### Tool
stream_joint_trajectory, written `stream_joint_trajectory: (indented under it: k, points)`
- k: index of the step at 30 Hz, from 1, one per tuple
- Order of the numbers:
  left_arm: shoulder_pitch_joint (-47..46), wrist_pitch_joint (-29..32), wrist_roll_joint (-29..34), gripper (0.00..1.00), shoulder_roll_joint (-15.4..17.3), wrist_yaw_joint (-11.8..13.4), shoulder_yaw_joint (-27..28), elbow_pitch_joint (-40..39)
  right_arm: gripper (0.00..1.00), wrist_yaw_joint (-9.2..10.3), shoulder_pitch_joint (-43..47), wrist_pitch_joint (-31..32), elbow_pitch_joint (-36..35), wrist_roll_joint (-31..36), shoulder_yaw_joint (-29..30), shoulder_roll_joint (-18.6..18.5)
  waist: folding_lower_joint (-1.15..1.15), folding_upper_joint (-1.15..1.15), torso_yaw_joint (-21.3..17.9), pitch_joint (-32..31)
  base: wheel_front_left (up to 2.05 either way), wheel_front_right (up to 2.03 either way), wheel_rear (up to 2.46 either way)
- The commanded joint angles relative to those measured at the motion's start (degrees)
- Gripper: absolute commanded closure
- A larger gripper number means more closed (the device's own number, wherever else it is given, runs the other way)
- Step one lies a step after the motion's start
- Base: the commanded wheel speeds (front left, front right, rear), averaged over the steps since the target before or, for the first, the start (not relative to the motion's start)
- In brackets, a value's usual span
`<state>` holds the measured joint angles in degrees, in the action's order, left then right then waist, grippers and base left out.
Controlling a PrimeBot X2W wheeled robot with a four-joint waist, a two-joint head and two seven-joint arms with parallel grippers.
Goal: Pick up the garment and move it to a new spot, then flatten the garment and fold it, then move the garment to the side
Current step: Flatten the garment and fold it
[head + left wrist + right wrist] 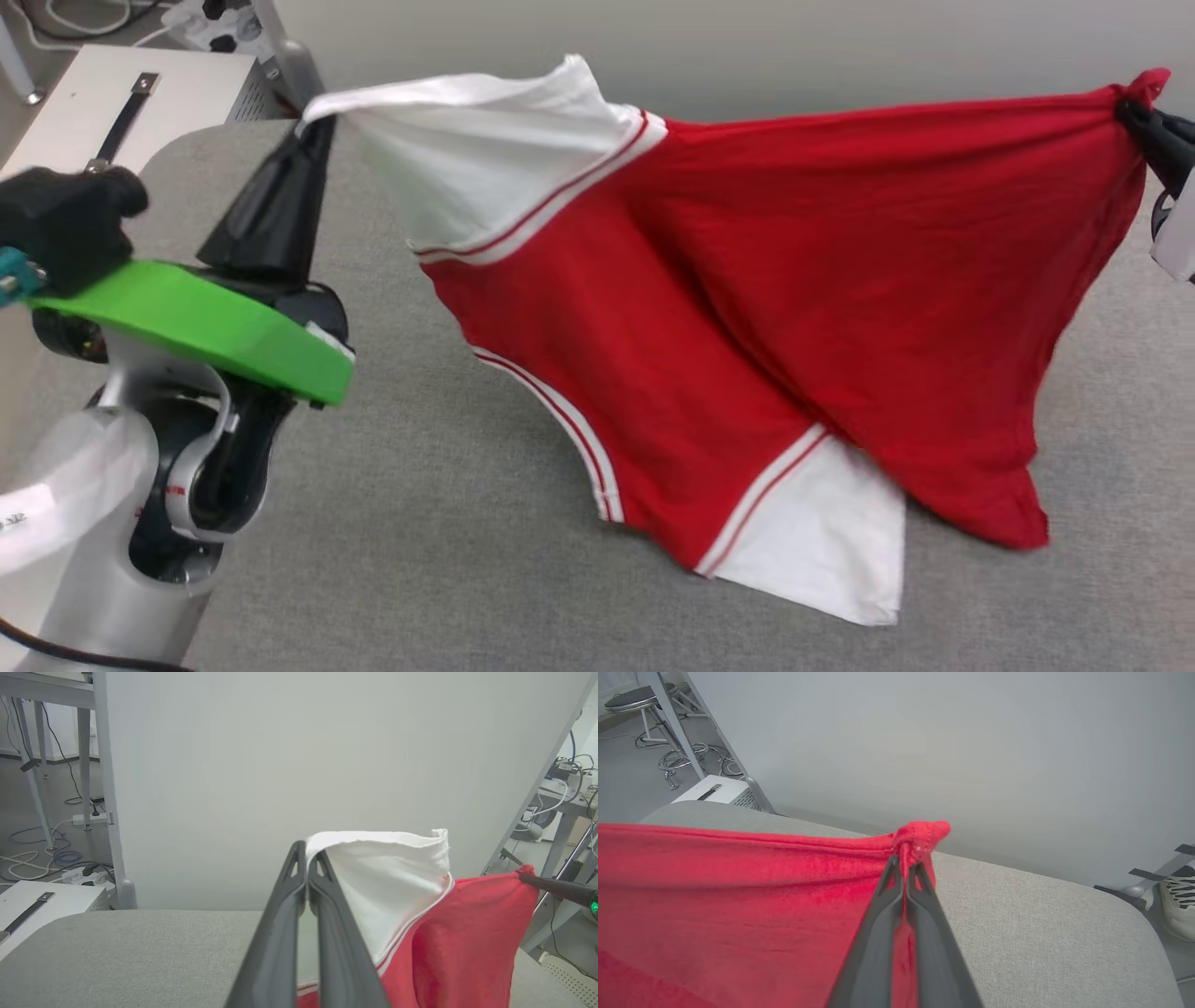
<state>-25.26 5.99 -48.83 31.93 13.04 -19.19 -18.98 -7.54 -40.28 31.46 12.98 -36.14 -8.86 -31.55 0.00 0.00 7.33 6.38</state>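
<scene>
Nearest me, at nine o'clock in the head view, sits the green bracket (205,322) of my left arm. Past it the bare grey table (420,560) runs open from six round to eight o'clock, which I judge the best room for laying cloth down. Further out, the shirt (747,280) hangs spread between both claws, its long axis running nine to three o'clock across the table. Its top edge is taut in the air, while the lower white sleeve and a red corner at five o'clock look to rest on the table. At ten o'clock the left claw (316,121) is clamped on the rim of the upper white sleeve. At two o'clock the right claw (1134,112) pinches a bunched red corner, jaws tight together on the cloth. Each arm owns one end, so neither is nearer. The body of the shirt lies below and toward six o'clock from both tips, so I reckon the next move needs both claws travelling together to keep that span. Behind, at twelve o'clock, a pale wall (840,47) stands close to the table's far edge, leaving little room that way. A white box (140,103) sits off the rounded left edge at eleven o'clock. The right wrist view shows the table's corner rounding off, with a shoe (1178,900) on the floor beyond.
</scene>
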Motion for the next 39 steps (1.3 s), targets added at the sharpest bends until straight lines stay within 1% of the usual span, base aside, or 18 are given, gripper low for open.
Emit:
stream_joint_trajectory:
  k: [1, 2, 7, 17, 22, 24, 28, 32, 35, 39]
  points:
    - [-1.7, -1.3, -0.9, 1.00, -1.2, 0.8, 1.6, 0.2, 1.00, 0.05, 0.2, -1.1, -1.1, -0.2, -0.4, -0.1, 0.00, 0.00, -3.2, -3.3, 0.00, 0.00, 0.00]
    - [-2.2, -2.0, -1.4, 1.00, -1.6, 1.1, 2.6, 0.4, 1.00, 0.05, 0.3, -1.8, -1.9, -0.4, -0.6, 0.1, 0.00, 0.00, -3.7, -3.9, 0.00, 0.00, 0.00]
    - [-4.1, -3.9, -0.7, 1.00, -1.2, 1.9, 5.2, 1.1, 1.00, 0.05, 0.8, -3.4, -4.9, -0.7, -0.9, 0.5, 0.00, 0.00, -5.9, -6.6, 0.00, 0.00, 0.00]
    - [-8.4, -5.9, 1.2, 1.00, 0.0, 2.8, 7.8, 0.5, 1.00, 0.05, 3.2, -4.7, -9.6, 0.2, 3.4, 1.5, 0.00, 0.00, -8.0, -10.0, 0.00, 0.00, 0.00]
    - [-9.4, -4.5, 2.5, 1.00, 1.9, 2.7, 7.4, -0.2, 1.00, 0.05, 4.4, -5.1, -12.7, 1.2, 5.3, 2.5, 0.00, 0.00, -8.7, -9.8, 0.00, 0.00, 0.00]
    - [-9.7, -3.2, 2.9, 1.00, 3.3, 2.5, 7.1, -0.5, 1.00, 0.05, 4.4, -5.4, -13.9, 1.5, 6.2, 3.0, 0.00, 0.00, -9.1, -8.9, 0.00, 0.00, 0.00]
    - [-11.0, -0.8, 4.0, 1.00, 6.2, 1.3, 6.3, -0.6, 1.00, 0.05, 3.9, -6.1, -15.4, 2.4, 7.5, 3.4, 0.00, 0.00, -9.5, -6.6, 0.00, 0.00, 0.00]
    - [-14.2, 1.3, 4.8, 1.00, 8.9, -0.1, 6.3, -0.3, 1.00, 0.05, 2.4, -6.8, -16.4, 3.0, 8.7, 3.5, 0.00, 0.00, -9.7, -2.8, 0.00, 0.00, 0.00]
    - [-17.6, 2.8, 5.5, 1.00, 11.0, -2.1, 5.9, 0.5, 1.00, 0.05, 0.1, -7.1, -16.6, 3.8, 9.5, 3.7, 0.00, 0.00, -9.7, 1.1, 0.00, 0.00, 0.00]
    - [-22.9, 4.8, 5.7, 1.00, 12.6, -5.1, 5.0, 3.1, 1.00, 0.05, -3.9, -6.8, -16.0, 4.9, 9.8, 3.7, 0.00, 0.00, -9.4, 6.7, 0.00, 0.00, 0.00]
